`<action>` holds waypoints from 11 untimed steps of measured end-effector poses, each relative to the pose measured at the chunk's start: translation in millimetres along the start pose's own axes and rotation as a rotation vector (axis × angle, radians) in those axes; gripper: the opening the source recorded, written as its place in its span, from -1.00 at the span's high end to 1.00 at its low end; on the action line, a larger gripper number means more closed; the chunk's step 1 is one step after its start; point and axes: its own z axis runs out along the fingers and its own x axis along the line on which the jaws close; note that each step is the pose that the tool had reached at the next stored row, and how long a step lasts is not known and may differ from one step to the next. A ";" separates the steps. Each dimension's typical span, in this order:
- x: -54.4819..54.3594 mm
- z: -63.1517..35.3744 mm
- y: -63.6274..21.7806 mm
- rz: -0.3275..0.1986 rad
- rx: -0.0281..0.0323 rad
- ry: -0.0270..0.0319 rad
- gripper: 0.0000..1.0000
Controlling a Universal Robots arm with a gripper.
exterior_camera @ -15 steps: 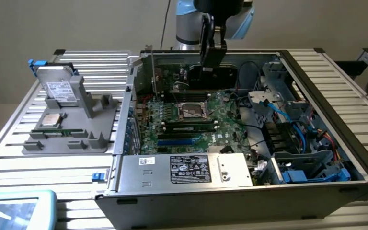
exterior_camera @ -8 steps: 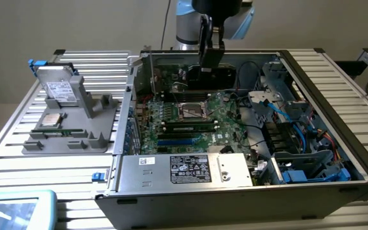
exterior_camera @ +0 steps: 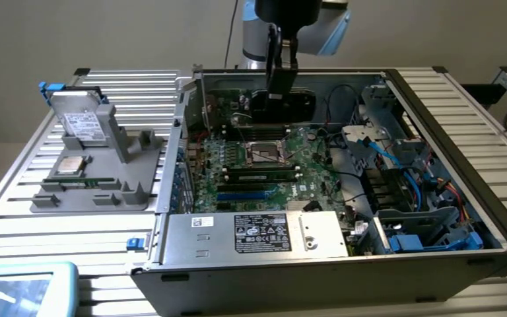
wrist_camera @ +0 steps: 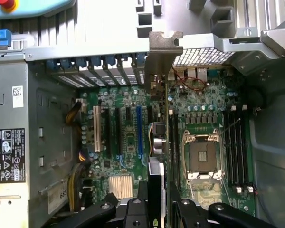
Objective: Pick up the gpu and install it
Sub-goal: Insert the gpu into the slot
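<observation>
Clearly the gripper [exterior_camera: 281,63] pinches the gpu [exterior_camera: 280,84] by its upper edge, so the card hangs upright above the motherboard [exterior_camera: 253,168] inside the open case [exterior_camera: 465,119], near the socket [exterior_camera: 263,150]. I judge that the pick is done and the install is in hand; the card is not yet seated. Seating it calls for its lower edge to stand exactly over a slot [wrist_camera: 139,128] and for the bracket [wrist_camera: 164,50] to meet the rear wall. In the wrist view the gpu is edge-on: thin and dark, with the silver bracket at its far end.
</observation>
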 end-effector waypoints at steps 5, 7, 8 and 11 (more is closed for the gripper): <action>-0.1 9.3 3.2 0.000 0.0006 0.0000 0.47; -0.3 13.1 3.1 0.000 0.0007 -0.0001 0.47; -0.3 14.8 3.1 0.000 0.0007 0.0000 0.47; -0.3 20.2 2.9 0.000 0.0007 0.0000 0.47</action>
